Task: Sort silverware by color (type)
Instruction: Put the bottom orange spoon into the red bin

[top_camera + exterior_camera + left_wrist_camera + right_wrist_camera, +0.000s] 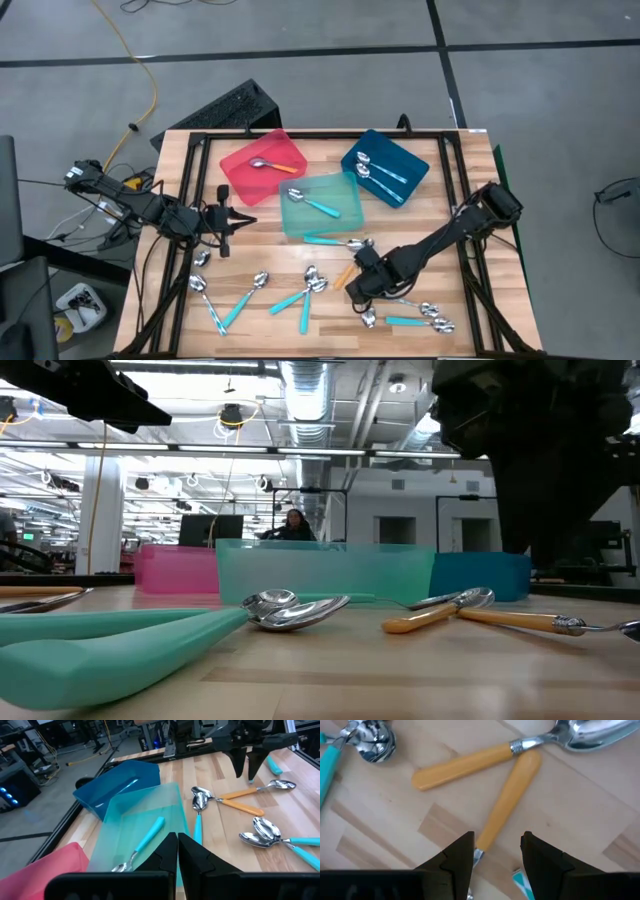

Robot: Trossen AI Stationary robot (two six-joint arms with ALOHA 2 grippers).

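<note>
While two orange spoons (505,800) cross below it, right end effector (497,852) gapes; left (177,857) pinched together.

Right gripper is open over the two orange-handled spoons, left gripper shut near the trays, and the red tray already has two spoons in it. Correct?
Not quite: the red tray holds one spoon, orange-handled, as the high view shows. The rest stands: the right gripper is open over the two orange-handled spoons, and the left gripper is shut near the trays.
</note>
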